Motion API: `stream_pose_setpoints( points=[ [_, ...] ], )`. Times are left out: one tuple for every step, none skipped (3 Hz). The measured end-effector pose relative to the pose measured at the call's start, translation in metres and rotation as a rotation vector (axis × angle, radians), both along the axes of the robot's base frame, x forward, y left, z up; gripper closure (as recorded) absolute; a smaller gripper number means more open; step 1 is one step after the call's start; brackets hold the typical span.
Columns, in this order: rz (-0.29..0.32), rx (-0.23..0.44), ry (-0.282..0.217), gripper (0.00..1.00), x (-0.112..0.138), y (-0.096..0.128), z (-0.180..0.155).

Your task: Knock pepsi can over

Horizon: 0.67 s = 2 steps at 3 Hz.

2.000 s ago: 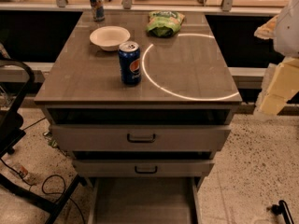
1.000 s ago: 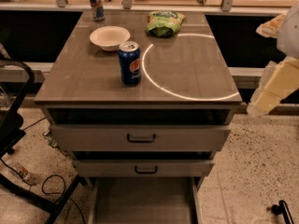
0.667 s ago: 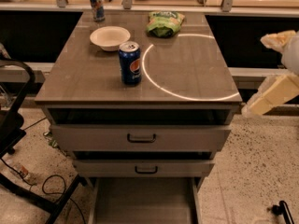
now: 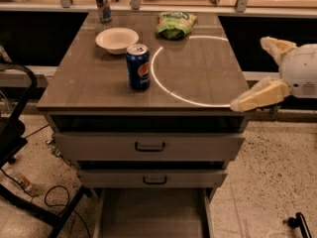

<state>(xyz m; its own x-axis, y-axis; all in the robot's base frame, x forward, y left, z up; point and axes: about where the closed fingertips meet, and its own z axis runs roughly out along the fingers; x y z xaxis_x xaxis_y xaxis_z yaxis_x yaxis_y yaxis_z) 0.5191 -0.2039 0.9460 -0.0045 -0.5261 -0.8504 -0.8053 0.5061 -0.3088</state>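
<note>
The pepsi can [image 4: 138, 66], dark blue with a red-white-blue logo and a silver top, stands upright on the grey-brown tabletop [image 4: 198, 78], left of centre. My gripper [image 4: 248, 74] comes in from the right edge of the view. It is open and empty. Its lower cream finger [image 4: 257, 96] reaches over the table's front right corner, and its upper finger [image 4: 275, 47] sits farther back. The gripper is well to the right of the can and apart from it.
A white bowl [image 4: 117, 39] sits just behind the can. A green chip bag [image 4: 174, 24] lies at the back centre, and a slim blue-and-silver can [image 4: 103, 3] at the back left. Drawers [image 4: 149, 146] are below, the lowest pulled out. A black chair frame [image 4: 20, 133] stands at the left.
The gripper has swung left and down at the right edge. Its lower finger now reaches over the table's front right corner. The can has not moved.
</note>
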Motion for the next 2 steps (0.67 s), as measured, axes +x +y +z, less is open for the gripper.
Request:
stream_pose_setpoints(
  points=[
    [0.037, 0.112, -0.028, 0.00, 0.0033, 0.0216, 0.0138],
    [0.038, 0.126, -0.024, 0.00, 0.0055, 0.0252, 0.0136]
  ],
)
